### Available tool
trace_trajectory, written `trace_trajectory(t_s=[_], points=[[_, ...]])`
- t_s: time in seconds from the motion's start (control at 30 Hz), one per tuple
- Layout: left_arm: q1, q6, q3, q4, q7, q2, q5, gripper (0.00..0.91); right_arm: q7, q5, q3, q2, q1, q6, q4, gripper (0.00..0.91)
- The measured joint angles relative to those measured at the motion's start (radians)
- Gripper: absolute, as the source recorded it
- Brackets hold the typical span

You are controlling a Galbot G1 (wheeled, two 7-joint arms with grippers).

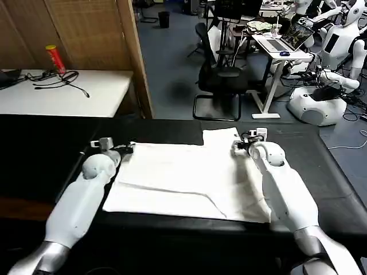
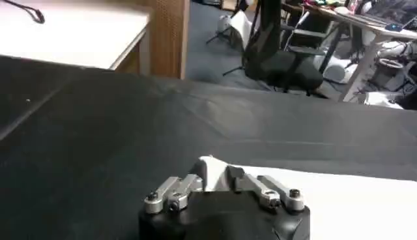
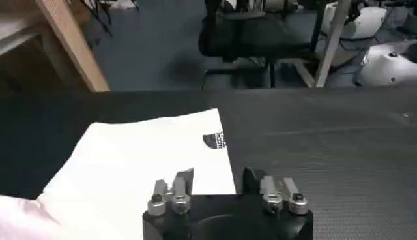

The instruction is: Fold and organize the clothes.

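The white T-shirt (image 1: 183, 177) lies flat on the black table (image 1: 46, 143), partly folded, with one flap reaching toward the far edge. My left gripper (image 1: 109, 146) is at the shirt's far left corner. In the left wrist view the left gripper (image 2: 218, 175) is shut on a raised peak of the T-shirt (image 2: 210, 166). My right gripper (image 1: 246, 143) is at the shirt's far right side. In the right wrist view the right gripper (image 3: 218, 179) stands open astride the edge of the T-shirt (image 3: 143, 156), near a small dark logo (image 3: 214, 140).
Bare black tabletop (image 2: 98, 117) surrounds the shirt on the left, right and far side. Behind the table stand a white desk (image 1: 63, 91) with a red can (image 1: 55, 59) and cables, a wooden screen (image 1: 86, 28) and a black office chair (image 1: 221, 80).
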Motion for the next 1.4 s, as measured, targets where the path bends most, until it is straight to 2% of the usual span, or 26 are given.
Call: trace_trajectory(t_s=[0.07, 0.13, 0.27, 0.43, 0.67, 0.93, 1.17, 1.33, 1.4], points=[[-0.002, 0.0, 0.0, 0.001, 0.0, -0.002, 0.0, 0.156, -0.003, 0.0, 0.002, 0.0, -0.002, 0.008, 0.003, 0.068], [-0.003, -0.003, 0.0, 0.001, 0.0, -0.004, 0.002, 0.146, -0.009, 0.0, 0.009, -0.001, -0.006, 0.026, 0.011, 0.068], [0.002, -0.006, -0.005, -0.012, -0.002, -0.004, 0.003, 0.137, -0.029, 0.005, 0.024, -0.011, -0.016, 0.063, 0.029, 0.0], [0.021, -0.006, -0.011, -0.046, -0.011, 0.006, 0.002, 0.127, -0.061, 0.012, 0.044, -0.034, -0.041, 0.116, 0.072, 0.0], [0.07, 0.005, -0.022, -0.15, -0.035, 0.045, -0.034, 0.127, -0.068, 0.043, 0.067, -0.086, -0.108, 0.121, 0.205, 0.0], [0.184, 0.027, -0.072, -0.366, -0.059, 0.119, -0.073, 0.127, -0.058, 0.078, 0.111, -0.169, -0.256, 0.085, 0.431, 0.0], [0.346, 0.054, -0.132, -0.556, -0.078, 0.196, -0.083, 0.127, -0.011, 0.093, 0.138, -0.248, -0.399, 0.012, 0.624, 0.0], [0.453, 0.073, -0.172, -0.68, -0.091, 0.25, -0.085, 0.127, 0.024, 0.095, 0.145, -0.299, -0.493, -0.059, 0.747, 0.0], [0.491, 0.081, -0.186, -0.72, -0.091, 0.273, -0.081, 0.127, 0.031, 0.094, 0.146, -0.313, -0.523, -0.061, 0.78, 0.0]])
